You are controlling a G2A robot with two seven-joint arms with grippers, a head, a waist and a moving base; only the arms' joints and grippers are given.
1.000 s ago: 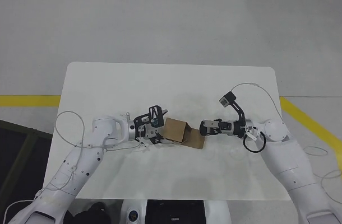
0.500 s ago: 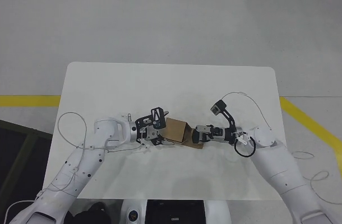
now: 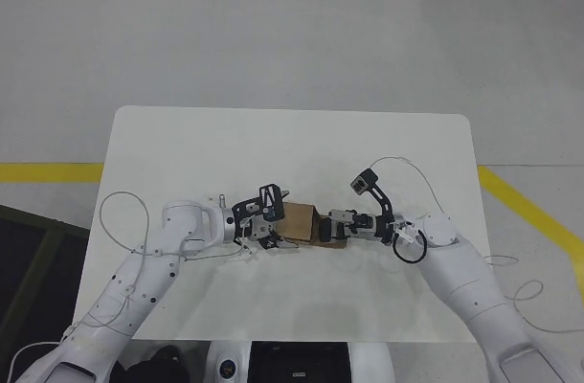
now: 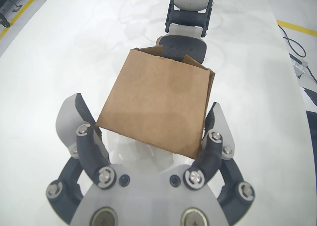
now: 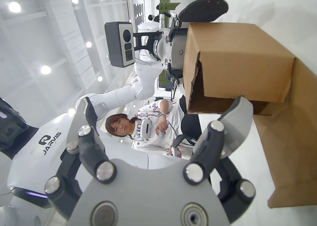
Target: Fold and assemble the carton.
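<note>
We count one brown carton (image 3: 300, 223) on one white table (image 3: 177, 144), nearer its front edge than its back. We count two grippers, the left gripper (image 3: 273, 234) and the right gripper (image 3: 332, 228).

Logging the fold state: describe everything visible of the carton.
The carton is small, brown cardboard, erected into a box on the table. The left end effector is open around its sides at one end. The other end is open, one long flap lying flat on the table, with the open right end effector at it.
</note>
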